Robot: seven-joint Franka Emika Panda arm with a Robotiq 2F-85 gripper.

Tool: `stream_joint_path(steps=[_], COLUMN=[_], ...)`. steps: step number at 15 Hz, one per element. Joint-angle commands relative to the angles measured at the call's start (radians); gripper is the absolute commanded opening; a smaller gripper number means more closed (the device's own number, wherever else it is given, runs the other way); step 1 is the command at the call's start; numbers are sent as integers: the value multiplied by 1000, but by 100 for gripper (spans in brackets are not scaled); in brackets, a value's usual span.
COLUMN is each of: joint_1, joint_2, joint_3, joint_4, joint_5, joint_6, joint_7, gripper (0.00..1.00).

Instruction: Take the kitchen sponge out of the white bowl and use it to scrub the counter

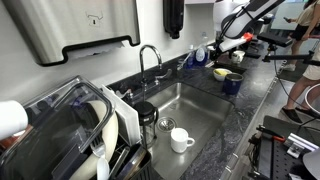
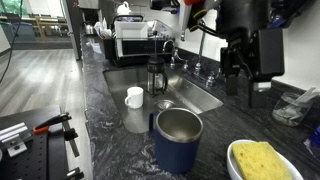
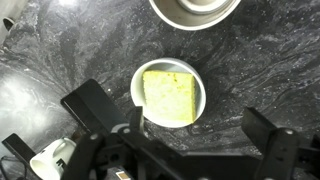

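under the matt black gripper (image 3: pixel 178 125), a coarse, porous yellow sponge (image 3: pixel 168 96) sits in a smooth, glossy white bowl (image 3: pixel 201 100). the counter (image 3: pixel 60 60) around it is polished dark speckled stone; the cup (image 3: pixel 195 8) beyond, brushed metal.

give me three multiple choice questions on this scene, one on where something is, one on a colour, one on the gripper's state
1. Where is the sponge?
A. in the sink
B. in the white bowl
C. on the dish rack

2. What colour is the sponge?
A. blue
B. yellow
C. pink

3. How is the gripper?
A. open above the bowl
B. shut on the sponge
C. shut on a mug

Answers:
1 B, the wrist view shows it lying inside the bowl.
2 B, it looks yellow in the wrist view and in both exterior views.
3 A, its fingers stand wide apart on either side of the bowl and grip nothing.
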Motion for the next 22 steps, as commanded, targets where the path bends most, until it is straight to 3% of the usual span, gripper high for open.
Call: stream_joint_path(steps=[1,6,13,22], joint_1=[11,5,-12,-9], joint_2=[105,181,253,281], joint_3=[-36,-59,-64,-93], joint_4=[74,119,159,162], joint_5=[95,242,348,384], joint_6=[61,95,96,155], joint_7=[-71,-175,-340,-341], gripper=[100,100,100,100])
